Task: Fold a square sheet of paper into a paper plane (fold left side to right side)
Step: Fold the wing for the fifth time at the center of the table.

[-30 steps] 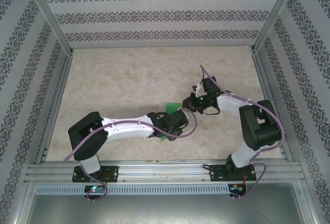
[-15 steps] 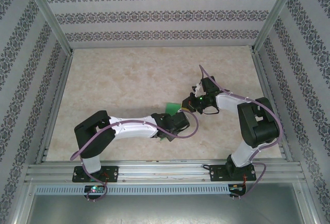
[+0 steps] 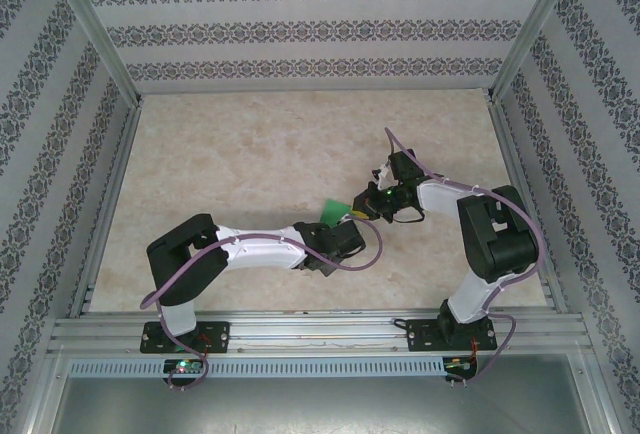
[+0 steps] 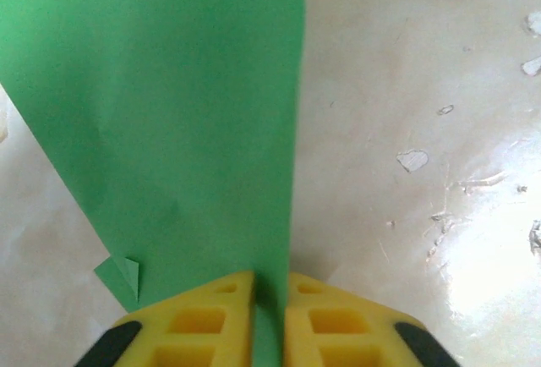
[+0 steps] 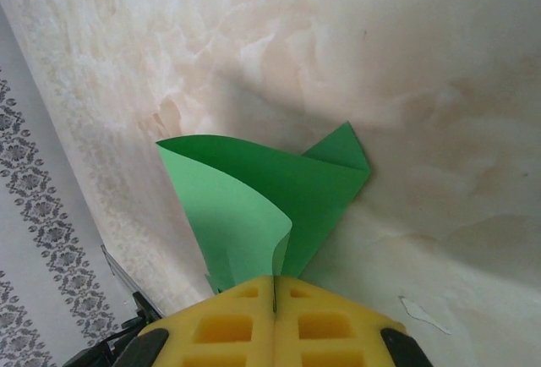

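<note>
Left tool (image 4: 269, 304) is closing on the green paper (image 4: 169, 113) between its fingers. Right tool (image 5: 273, 295) clamps shut on it, the paper curling over the marbled worktop (image 5: 406, 88).

A beige marbled tabletop (image 3: 250, 154) spans the middle of the top view, enclosed by wallpaper panels (image 3: 300, 29) with dark floral bands along the top and both sides. Aluminium rails (image 3: 310, 332) run across the lower part, with a perforated strip (image 3: 300, 366) beneath. In the left wrist view, small white flecks (image 4: 412, 161) lie at the right.
</note>
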Action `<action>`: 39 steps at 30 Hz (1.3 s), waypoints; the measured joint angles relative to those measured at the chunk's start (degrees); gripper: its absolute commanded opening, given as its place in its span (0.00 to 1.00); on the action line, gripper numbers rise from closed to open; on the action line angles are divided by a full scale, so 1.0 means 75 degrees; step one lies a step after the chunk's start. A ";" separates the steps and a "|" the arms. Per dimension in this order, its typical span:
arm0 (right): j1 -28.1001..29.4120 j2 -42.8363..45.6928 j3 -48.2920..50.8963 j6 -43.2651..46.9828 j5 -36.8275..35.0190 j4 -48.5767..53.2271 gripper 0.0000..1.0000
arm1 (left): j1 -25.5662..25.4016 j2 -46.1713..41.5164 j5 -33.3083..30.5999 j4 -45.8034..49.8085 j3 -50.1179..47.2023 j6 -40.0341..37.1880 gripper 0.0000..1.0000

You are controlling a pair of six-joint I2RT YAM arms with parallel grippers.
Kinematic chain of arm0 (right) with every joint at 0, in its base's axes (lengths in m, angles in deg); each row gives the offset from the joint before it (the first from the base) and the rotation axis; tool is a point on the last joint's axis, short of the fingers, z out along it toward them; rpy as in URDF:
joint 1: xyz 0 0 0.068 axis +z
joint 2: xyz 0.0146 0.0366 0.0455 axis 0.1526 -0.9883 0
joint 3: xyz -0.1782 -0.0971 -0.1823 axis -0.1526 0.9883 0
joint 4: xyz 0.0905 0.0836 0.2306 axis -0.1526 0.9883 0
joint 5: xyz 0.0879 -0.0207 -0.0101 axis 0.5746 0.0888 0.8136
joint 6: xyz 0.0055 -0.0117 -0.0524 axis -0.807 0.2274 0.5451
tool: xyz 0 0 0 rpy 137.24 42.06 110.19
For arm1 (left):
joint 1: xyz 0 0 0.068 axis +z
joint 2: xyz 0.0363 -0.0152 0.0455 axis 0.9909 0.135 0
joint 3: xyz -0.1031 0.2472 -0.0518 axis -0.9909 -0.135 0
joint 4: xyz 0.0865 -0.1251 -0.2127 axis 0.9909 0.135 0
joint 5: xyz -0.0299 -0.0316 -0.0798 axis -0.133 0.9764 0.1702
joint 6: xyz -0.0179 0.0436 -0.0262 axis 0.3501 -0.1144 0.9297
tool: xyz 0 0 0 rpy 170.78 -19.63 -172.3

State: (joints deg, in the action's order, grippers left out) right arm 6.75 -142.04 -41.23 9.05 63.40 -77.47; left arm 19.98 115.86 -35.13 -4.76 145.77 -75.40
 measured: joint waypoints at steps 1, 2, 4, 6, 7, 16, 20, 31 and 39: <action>-0.0003 -0.0006 0.0000 0.0000 -0.0009 0.0009 0.00 | 0.0000 0.0000 -0.0009 0.0000 -0.0003 0.0012 0.08; -0.0003 -0.0006 0.0000 0.0003 -0.0026 0.0015 0.01 | 0.0000 0.0000 -0.0029 0.0000 -0.0003 0.0026 0.06; -0.0009 -0.0006 0.0000 0.0029 -0.0029 0.0015 0.11 | 0.0003 0.0000 -0.0050 0.0000 -0.0003 0.0064 0.01; -0.0055 0.0003 0.0000 0.0064 -0.0047 0.0038 0.21 | 0.0003 -0.0003 -0.0047 0.0000 -0.0003 0.0099 0.00; -0.0096 0.0035 0.0003 0.0117 -0.0087 0.0061 0.26 | 0.0017 -0.0003 -0.0015 0.0000 -0.0006 0.0102 0.00; -0.1014 0.1909 0.0495 0.0804 -0.0831 0.0204 0.48 | 0.0606 -0.0405 0.1381 -0.0032 -0.0105 0.0227 0.00; -0.1142 0.2521 0.0933 0.1172 -0.1105 0.0219 0.50 | 0.1014 -0.0443 0.2314 -0.0052 -0.0102 0.0411 0.00; -0.1137 0.2906 0.1781 0.1635 -0.1215 0.0050 0.52 | 0.1749 -0.0402 0.4336 -0.0755 -0.0137 0.1177 0.00; -0.0828 0.2911 0.2343 0.1510 -0.1023 -0.0592 0.51 | 0.2361 -0.0405 0.5642 -0.2468 -0.1052 0.2416 0.00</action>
State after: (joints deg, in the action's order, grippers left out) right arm 0.54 -120.21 -23.65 20.37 55.73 -81.91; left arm 37.69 112.82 7.19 -23.28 137.88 -57.28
